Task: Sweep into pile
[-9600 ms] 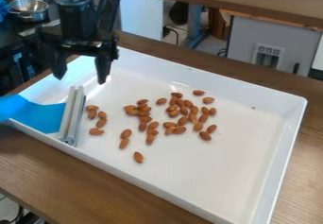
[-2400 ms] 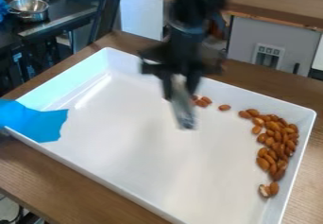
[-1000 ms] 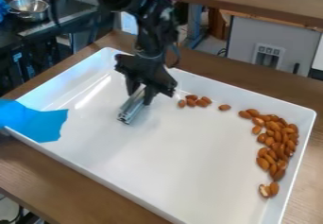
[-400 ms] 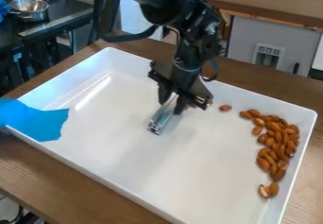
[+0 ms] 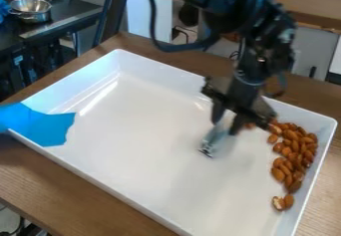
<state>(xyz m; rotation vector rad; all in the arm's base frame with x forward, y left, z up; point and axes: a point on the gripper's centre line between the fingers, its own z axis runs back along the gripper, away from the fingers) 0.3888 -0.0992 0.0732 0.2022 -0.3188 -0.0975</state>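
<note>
The end effector grips what seems a metal bar, angled low for sweeping almonds. The tray should stop them scattering when pushed.

Table: brown wooden table, grain visible | Directly on it: white rectangular tray, raised walls, base down

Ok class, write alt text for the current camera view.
A black robot gripper holds a metal bar inside a white tray, near almonds gathered mostly along its right-hand wall. Blue material overlaps the tray's left-hand corner.
</note>
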